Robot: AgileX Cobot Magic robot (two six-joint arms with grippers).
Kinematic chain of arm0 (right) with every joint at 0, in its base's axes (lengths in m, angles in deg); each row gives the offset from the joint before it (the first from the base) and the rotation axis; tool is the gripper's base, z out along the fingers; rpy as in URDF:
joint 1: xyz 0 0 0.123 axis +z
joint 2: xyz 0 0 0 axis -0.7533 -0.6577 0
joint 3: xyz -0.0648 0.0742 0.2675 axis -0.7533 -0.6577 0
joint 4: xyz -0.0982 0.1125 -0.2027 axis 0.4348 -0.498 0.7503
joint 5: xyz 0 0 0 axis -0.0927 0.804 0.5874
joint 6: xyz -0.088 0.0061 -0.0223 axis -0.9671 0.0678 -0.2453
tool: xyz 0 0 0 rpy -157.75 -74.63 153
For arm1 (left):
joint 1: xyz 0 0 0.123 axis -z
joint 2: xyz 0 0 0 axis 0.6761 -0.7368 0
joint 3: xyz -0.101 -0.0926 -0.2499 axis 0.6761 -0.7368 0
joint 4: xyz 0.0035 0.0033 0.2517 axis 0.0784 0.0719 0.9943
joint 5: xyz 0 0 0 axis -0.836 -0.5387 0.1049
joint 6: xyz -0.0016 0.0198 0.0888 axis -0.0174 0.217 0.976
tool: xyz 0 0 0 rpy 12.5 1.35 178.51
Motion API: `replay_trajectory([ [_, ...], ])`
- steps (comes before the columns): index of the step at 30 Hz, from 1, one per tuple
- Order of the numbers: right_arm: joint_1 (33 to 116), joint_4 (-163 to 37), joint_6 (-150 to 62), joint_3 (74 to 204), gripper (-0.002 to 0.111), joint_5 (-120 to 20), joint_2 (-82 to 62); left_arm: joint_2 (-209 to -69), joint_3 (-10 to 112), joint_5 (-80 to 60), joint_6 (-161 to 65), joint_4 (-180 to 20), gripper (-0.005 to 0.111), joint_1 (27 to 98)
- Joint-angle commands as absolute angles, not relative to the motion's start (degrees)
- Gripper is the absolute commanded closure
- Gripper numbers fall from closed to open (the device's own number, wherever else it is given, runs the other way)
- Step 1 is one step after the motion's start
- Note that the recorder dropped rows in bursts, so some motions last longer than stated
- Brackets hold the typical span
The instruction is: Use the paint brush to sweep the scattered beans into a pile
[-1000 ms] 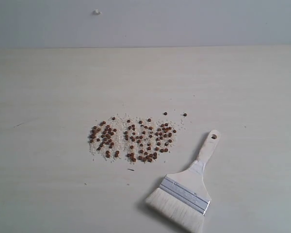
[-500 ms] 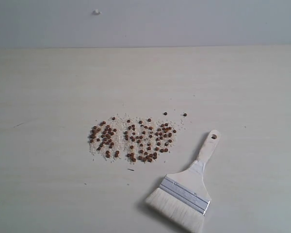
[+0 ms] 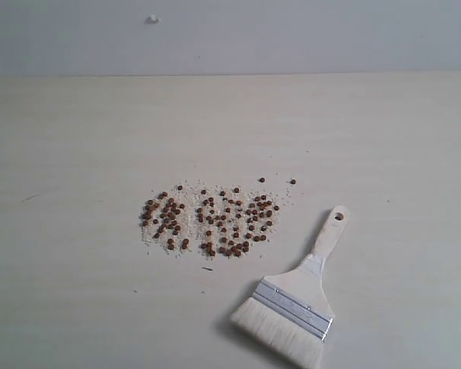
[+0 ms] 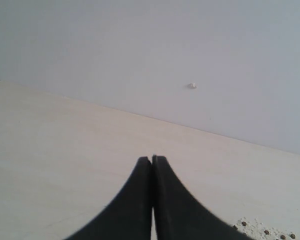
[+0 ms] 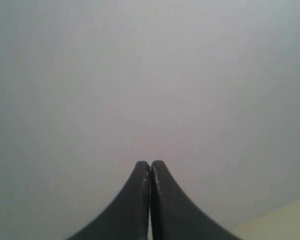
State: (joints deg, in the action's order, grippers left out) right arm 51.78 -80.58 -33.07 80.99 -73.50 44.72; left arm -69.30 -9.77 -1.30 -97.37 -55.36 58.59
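Beans (image 3: 209,220) scattered loosely mid-desk (image 3: 77,138), paint brush (image 3: 298,301) lying just beside them, untouched, left gripper (image 4: 152,159) and right gripper (image 5: 150,163) jaws pressed together, empty

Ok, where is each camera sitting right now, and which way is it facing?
Exterior: raised on the near side of the table, looking down at the beans and paint brush; no arm shows.
Left wrist: behind the left gripper, jaws shut, low over the table, facing the wall.
Right wrist: behind the right gripper, jaws shut, facing almost only wall.
Shared: exterior and left wrist views both catch the beans and the white speck on the wall.
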Motion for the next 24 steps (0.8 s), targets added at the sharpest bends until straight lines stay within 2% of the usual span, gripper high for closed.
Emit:
replay_trajectory([
  [1,51.6,-80.6,-34.1,86.9,0.108,-71.4,33.0,-69.1,-9.8,-1.5,-97.2,-55.7,0.107,58.5],
  [14,51.6,-80.6,-29.4,90.1,0.108,-76.2,22.6,-69.1,-9.8,-1.4,-97.1,-55.7,0.107,58.5],
  [16,51.6,-76.3,-29.4,93.9,0.108,-71.4,20.9,-69.1,-9.8,-1.4,-97.1,-55.7,0.107,58.5],
  [20,51.6,-74.2,-31.3,105.5,0.108,-52.5,10.3,-69.1,-9.8,-1.4,-97.1,-55.7,0.107,58.5],
  [24,51.6,-74.6,-30.9,108.1,0.108,-51.3,2.3,-69.1,-9.8,-1.4,-97.1,-55.7,0.107,58.5],
])
